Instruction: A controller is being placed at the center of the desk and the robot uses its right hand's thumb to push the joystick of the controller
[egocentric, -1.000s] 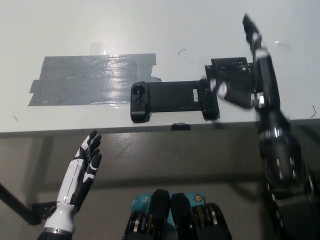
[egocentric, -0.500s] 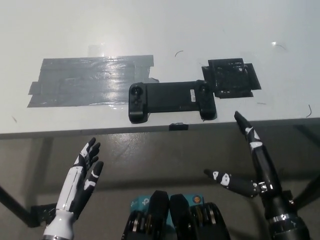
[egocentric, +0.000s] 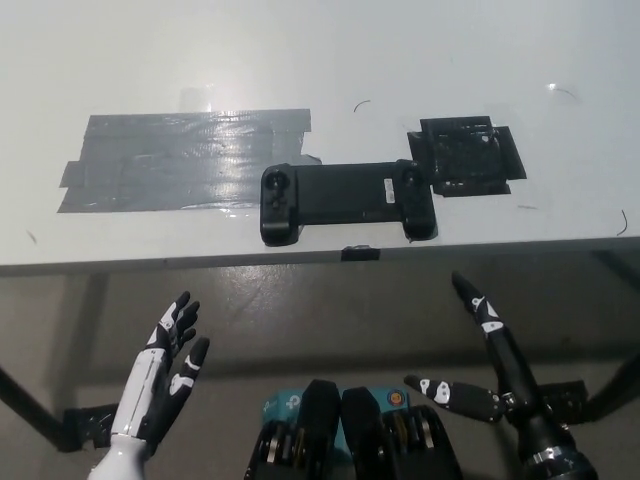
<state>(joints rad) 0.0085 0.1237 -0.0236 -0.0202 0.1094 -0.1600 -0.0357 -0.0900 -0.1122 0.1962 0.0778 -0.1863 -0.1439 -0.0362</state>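
since a second ago the right robot hand (egocentric: 490, 375) has dropped off the surface (egocentric: 400, 50), fingers spread, empty; the left robot hand (egocentric: 165, 365) rests open. controller (egocentric: 347, 200) lies near the front edge: likely rigid, light, prone to skid; press its joystick (egocentric: 408, 179) straight down.

Left hand (egocentric: 160, 375): white shell, slim fingers with black segments along them and black tips; black patches on the palm side. White rounded wrist casing at the base.

Right hand (egocentric: 490, 375): black throughout, long thin tapered fingers. Small white markings on the fingers, with tiny dark dots inside them. Glossy finish on the finger shells. Wrist is a black cylinder with a lighter metallic ring where the hand joins the arm.
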